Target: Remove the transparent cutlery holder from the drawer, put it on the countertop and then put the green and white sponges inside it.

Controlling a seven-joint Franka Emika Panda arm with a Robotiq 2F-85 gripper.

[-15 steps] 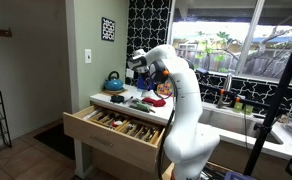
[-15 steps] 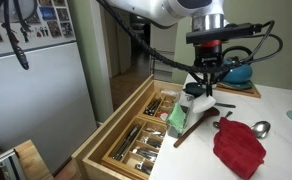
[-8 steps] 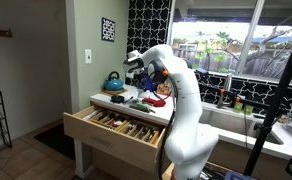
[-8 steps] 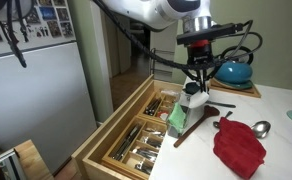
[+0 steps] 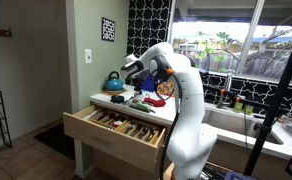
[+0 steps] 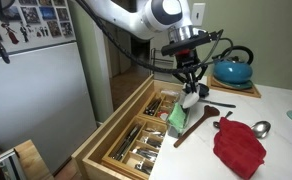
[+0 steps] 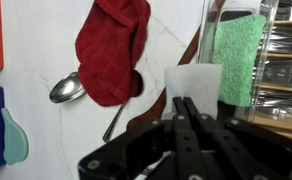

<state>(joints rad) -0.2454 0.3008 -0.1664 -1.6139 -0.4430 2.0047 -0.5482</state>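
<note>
My gripper (image 6: 189,84) is shut, with the white sponge (image 7: 193,84) pinched at its fingertips. It hangs at the countertop's left edge, by the open drawer (image 6: 136,135). The transparent cutlery holder (image 7: 248,18) stands on the white countertop just beside the white sponge. The green sponge (image 7: 236,60) sits upright inside the holder and also shows in an exterior view (image 6: 177,119). In the wrist view the white sponge is next to the green one; I cannot tell whether it is inside the holder. In an exterior view the gripper (image 5: 136,82) is small above the counter.
A red cloth (image 6: 238,148), a metal spoon (image 6: 258,129) and a wooden spatula (image 6: 198,120) lie on the countertop. A blue kettle (image 6: 231,72) stands on a board behind. The drawer (image 5: 116,125) is pulled out and holds cutlery. A fridge stands at the left.
The gripper has moved left and turned, carrying the white sponge slightly lower toward the holder. It stays shut.
</note>
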